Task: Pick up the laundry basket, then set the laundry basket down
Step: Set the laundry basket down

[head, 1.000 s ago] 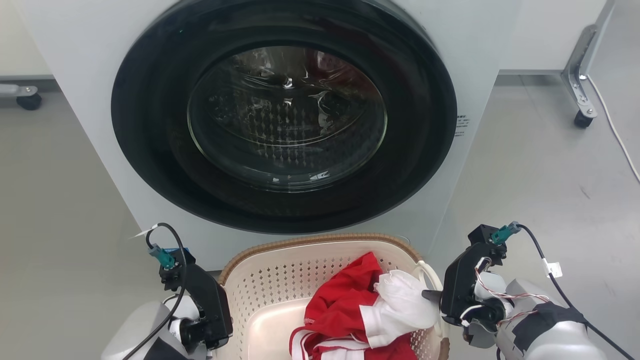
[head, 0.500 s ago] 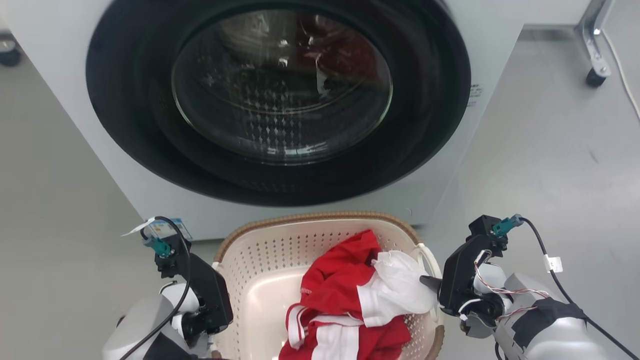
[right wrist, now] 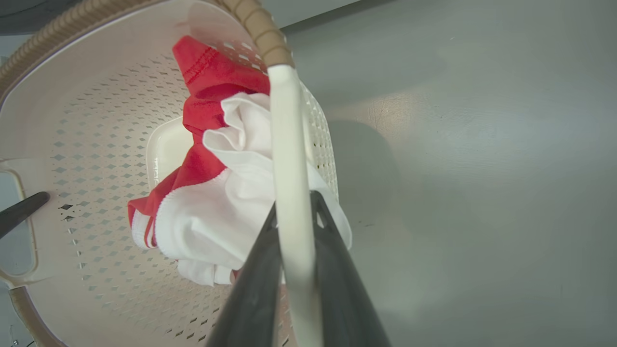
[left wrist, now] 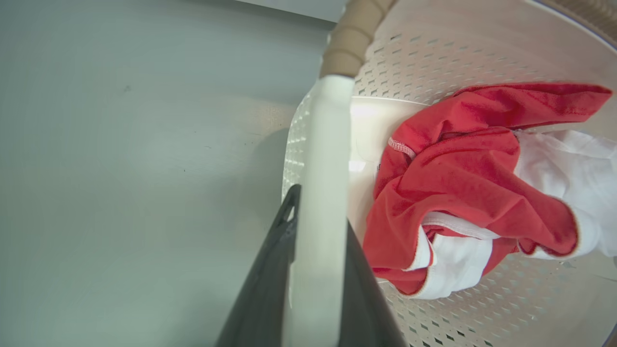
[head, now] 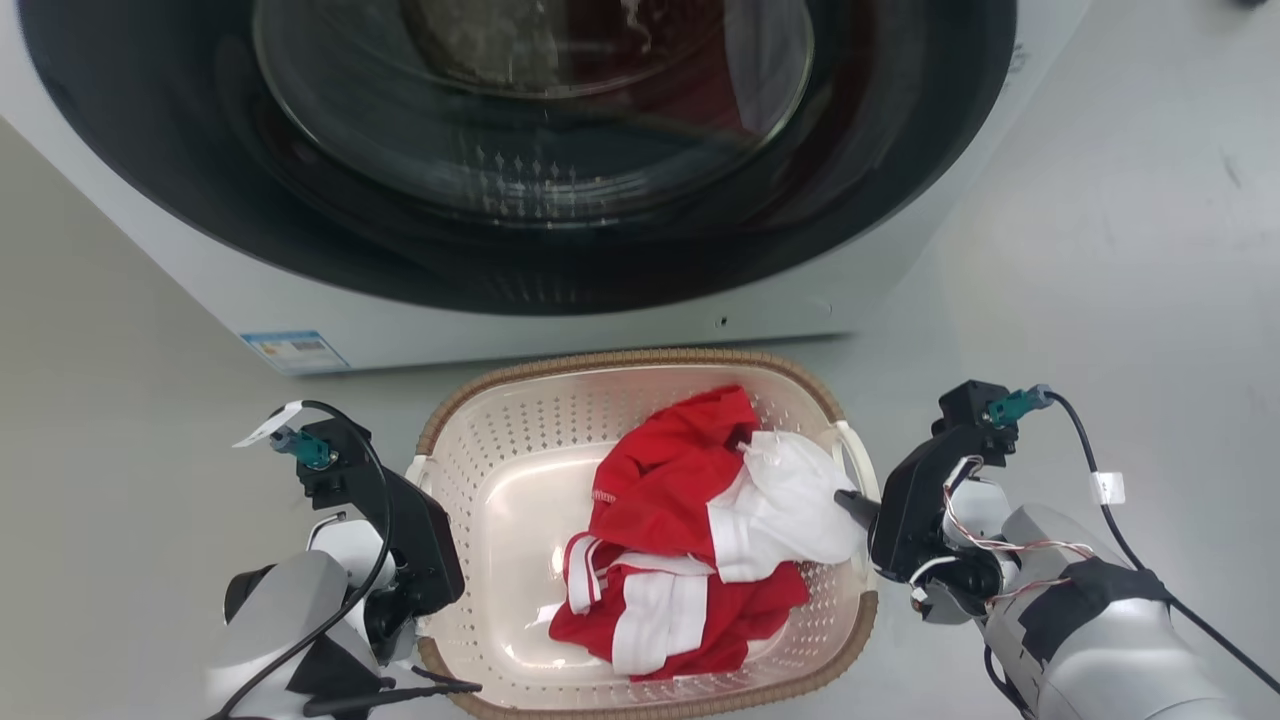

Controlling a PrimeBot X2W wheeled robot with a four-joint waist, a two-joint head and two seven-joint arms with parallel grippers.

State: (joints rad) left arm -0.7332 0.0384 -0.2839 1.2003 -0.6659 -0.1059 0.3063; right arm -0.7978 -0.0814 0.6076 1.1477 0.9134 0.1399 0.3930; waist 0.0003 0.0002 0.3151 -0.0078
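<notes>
You had the laundry basket [head: 640, 357] close before the washer [head: 560, 325]; whether its base was clear of the floor [head: 1100, 250] I could not tell. The left gripper [left wrist: 319, 212] pinched the left handle [left wrist: 328, 125] between its fingers; the right gripper [right wrist: 295, 202] pinched the right handle [right wrist: 287, 125] likewise. Your best course was to move both wrists level and together; the red garment [head: 680, 480] and white cloth [head: 790, 500] lay heaped toward the basket's right side, so that side probably weighed more.

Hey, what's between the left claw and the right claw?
The laundry basket, holding red and white clothes, spans the gap between left claw and right claw; the head view shows it.
</notes>
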